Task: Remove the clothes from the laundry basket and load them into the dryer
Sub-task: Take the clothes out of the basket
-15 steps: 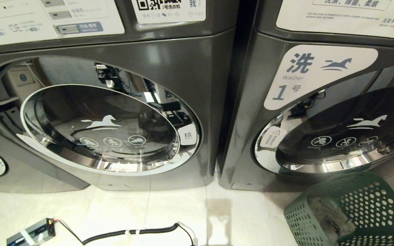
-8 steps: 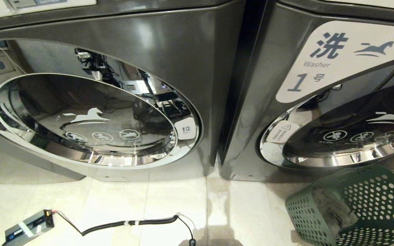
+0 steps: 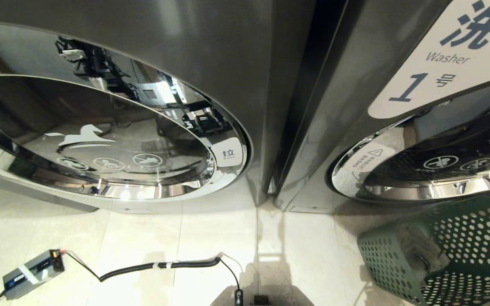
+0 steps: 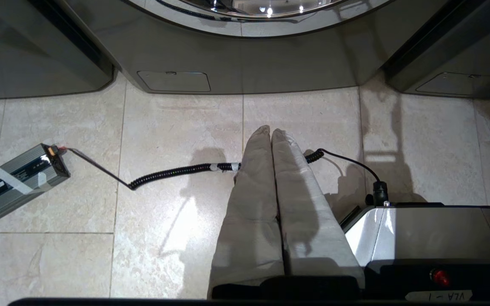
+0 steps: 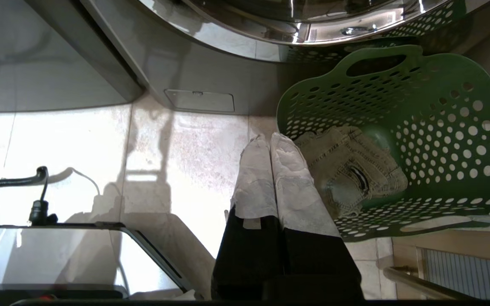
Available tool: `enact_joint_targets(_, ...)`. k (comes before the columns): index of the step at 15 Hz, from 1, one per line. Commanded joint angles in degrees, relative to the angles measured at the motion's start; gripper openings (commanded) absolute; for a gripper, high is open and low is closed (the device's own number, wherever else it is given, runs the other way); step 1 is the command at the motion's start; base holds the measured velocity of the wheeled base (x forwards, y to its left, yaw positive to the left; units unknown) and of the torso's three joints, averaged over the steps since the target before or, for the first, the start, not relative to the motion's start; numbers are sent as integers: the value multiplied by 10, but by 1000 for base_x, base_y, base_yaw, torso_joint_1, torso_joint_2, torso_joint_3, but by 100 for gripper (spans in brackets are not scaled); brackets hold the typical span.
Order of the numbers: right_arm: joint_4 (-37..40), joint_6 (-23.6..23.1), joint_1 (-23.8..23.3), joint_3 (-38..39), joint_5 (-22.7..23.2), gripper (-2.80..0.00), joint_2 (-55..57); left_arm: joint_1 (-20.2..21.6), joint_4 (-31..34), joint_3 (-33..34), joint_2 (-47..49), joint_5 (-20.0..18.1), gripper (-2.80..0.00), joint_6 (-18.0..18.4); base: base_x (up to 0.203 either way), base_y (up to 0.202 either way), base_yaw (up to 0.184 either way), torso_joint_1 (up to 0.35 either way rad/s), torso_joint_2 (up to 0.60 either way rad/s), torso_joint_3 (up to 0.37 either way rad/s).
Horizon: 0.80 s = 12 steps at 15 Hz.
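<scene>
We see a dark green laundry basket (image 5: 398, 106) dotted with round holes, faded grey-beige denim (image 5: 351, 170) inside, on cream marbled tiles (image 3: 143, 238).

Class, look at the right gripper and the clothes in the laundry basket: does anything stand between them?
Nothing visible does. The right gripper, fingers shut, hangs beside the laundry basket; the basket's open mouth faces it, and the clothes lie uncovered inside.

Dark green perforated laundry basket (image 3: 462, 250) is sitting tilted on the floor against a machine's front, holding a crumpled faded denim garment (image 5: 351, 170)
</scene>
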Motion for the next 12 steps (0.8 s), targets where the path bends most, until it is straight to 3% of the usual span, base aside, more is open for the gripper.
enact_joint_targets(1, 0, -10, 0, 0, -1, -280, 0, 0, 0, 0, 0, 0, -280, 0, 0, 0, 0, 2, 2, -67)
enact_joint_targets(4, 73, -71, -1, -66, -7, -280, 26, 0, 0, 0, 0, 0, -280, 0, 0, 0, 0, 2, 5, -21)
enact_joint_targets(6, 121, -40, -3, -114, -45, -280, 116, 0, 0, 0, 0, 0, -280, 0, 0, 0, 0, 0, 0, 0)
enact_joint_targets(7, 132, 3, -4, -127, -72, -280, 185, 0, 0, 0, 0, 0, -280, 0, 0, 0, 0, 0, 0, 0)
enact_joint_targets(9, 150, 151, -6, -155, -133, -280, 338, 0, 0, 0, 0, 0, -280, 0, 0, 0, 0, 0, 0, 0)
enact_joint_targets(12, 194, 355, -15, -171, -204, -280, 464, 0, 0, 0, 0, 0, -280, 0, 0, 0, 0, 0, 0, 0)
